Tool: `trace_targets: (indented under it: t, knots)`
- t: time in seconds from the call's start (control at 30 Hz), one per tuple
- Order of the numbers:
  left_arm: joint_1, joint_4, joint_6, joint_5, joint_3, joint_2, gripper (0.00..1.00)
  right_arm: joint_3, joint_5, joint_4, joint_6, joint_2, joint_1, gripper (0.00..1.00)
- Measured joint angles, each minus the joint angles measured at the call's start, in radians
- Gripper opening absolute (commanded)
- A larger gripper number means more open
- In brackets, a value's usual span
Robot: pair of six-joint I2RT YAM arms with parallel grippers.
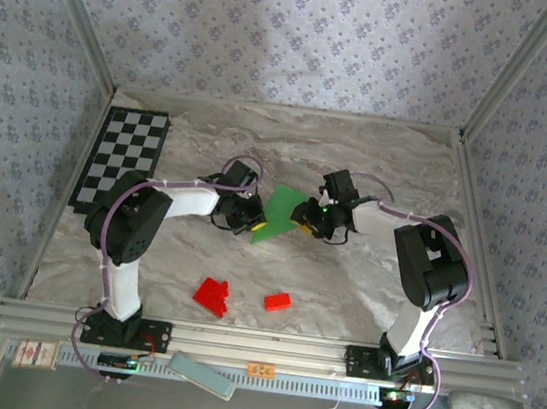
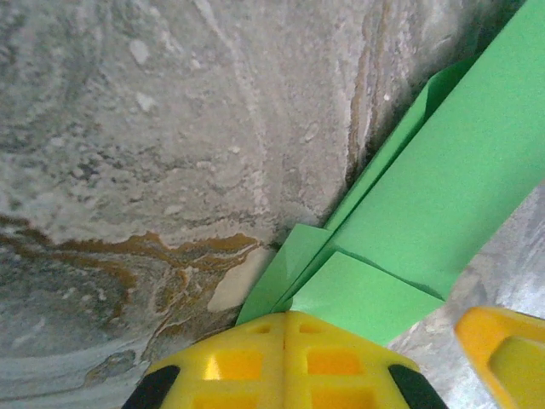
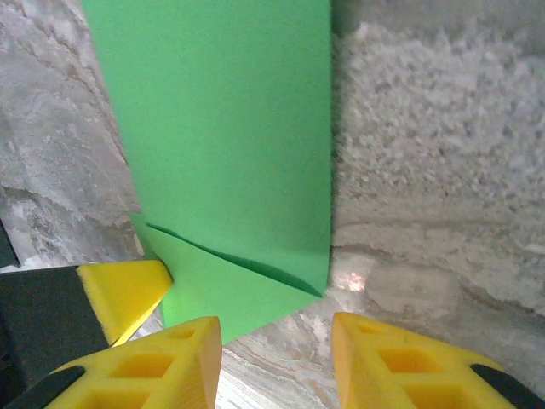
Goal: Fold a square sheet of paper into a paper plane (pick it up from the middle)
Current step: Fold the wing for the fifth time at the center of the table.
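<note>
Soft even light, faint shadows; small glare spot on table (image 3: 351, 277); wrist close-ups slightly blurred.

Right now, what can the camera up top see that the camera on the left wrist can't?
Top camera's extras: the checkered board, the red blocks, and the whole left arm and right arm on either side of the green paper. Left wrist camera's extras: a close look at the paper's folded layers and creases, pinched where the left gripper brings its yellow fingers together. Shared: the green paper, the marble table and the left gripper.
</note>
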Motion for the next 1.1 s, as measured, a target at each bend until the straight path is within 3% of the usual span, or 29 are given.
trace_targets:
  t: [0.27, 0.63, 1.1]
  knots:
    - [0.026, 0.072, -0.047, 0.068, -0.040, -0.002, 0.04, 0.018, 0.003, 0.008, 0.033, 0.032, 0.027, 0.40]
    - [0.029, 0.095, -0.057, 0.080, -0.051, -0.002, 0.04, 0.044, -0.001, 0.000, 0.044, 0.063, 0.034, 0.36]
    - [0.034, 0.097, -0.057, 0.083, -0.053, -0.002, 0.04, -0.063, -0.100, 0.314, 0.168, 0.070, -0.009, 0.26]
